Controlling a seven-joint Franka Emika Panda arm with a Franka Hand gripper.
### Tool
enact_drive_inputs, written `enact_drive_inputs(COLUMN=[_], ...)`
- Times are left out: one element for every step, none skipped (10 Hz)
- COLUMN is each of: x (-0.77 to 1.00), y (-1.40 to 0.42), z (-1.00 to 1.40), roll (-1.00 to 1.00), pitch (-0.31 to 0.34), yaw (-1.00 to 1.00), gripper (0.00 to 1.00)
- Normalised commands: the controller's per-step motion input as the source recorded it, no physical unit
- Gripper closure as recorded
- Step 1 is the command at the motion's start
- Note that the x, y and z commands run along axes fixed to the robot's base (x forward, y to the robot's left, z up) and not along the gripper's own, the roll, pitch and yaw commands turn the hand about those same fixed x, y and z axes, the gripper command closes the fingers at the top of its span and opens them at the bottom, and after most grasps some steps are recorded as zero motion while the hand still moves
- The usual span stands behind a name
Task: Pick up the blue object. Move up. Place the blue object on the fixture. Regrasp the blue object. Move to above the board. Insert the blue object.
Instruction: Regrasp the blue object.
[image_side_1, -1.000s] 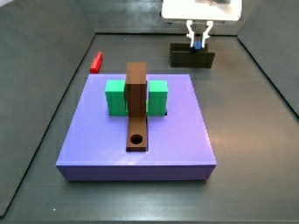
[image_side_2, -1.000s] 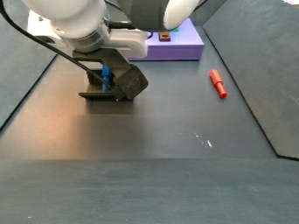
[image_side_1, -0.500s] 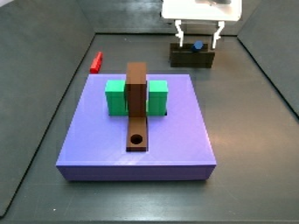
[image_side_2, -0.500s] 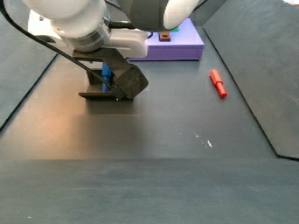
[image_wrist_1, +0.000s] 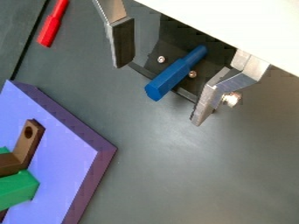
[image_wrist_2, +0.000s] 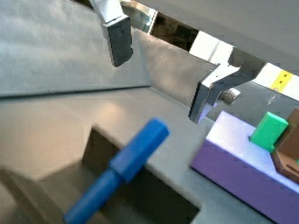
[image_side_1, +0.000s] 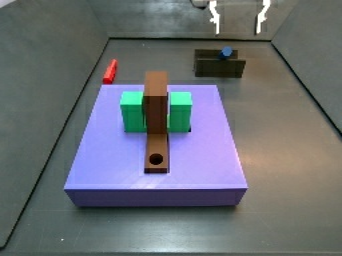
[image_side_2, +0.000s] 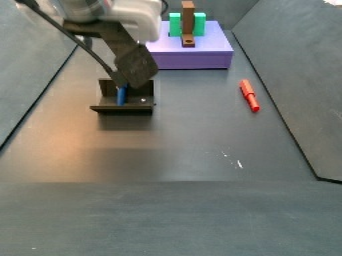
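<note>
The blue object (image_side_1: 227, 52) stands in the notch of the fixture (image_side_1: 219, 67) at the far right, beyond the board (image_side_1: 158, 150). It also shows in a side view (image_side_2: 123, 96) on the fixture (image_side_2: 124, 108). My gripper (image_side_1: 238, 18) is open and empty, raised well above the fixture. In both wrist views the blue object (image_wrist_1: 176, 73) (image_wrist_2: 122, 171) lies on the fixture (image_wrist_1: 176, 39) (image_wrist_2: 176, 199) below the spread fingers (image_wrist_1: 122, 39), touching neither. The gripper (image_wrist_1: 170, 66) (image_wrist_2: 165, 63) holds nothing.
The board carries green blocks (image_side_1: 134, 110) and a long brown bar (image_side_1: 158, 120) with a round hole. A red peg (image_side_1: 110, 70) lies on the floor behind the board's far left corner; it also shows in a side view (image_side_2: 249, 95). Dark walls ring the floor.
The gripper opened, let go of the blue object on the fixture, and rose straight up. The blue object stays in the fixture.
</note>
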Motion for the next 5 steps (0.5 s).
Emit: enact_drive_inputs(x=[0.20,0.17,0.00,0.00,0.00], y=[-0.27,-0.28,-0.28,-0.25,-0.24], z=[0.09,0.07,0.02,0.03,0.03], roll=[1.00,1.00,1.00,1.00,1.00], pitch=[-0.309,-0.194,0.000,0.000,0.000], yaw=[0.00,0.00,0.00,0.00,0.00], gripper=[0.00,0.00,0.00,0.00,0.00])
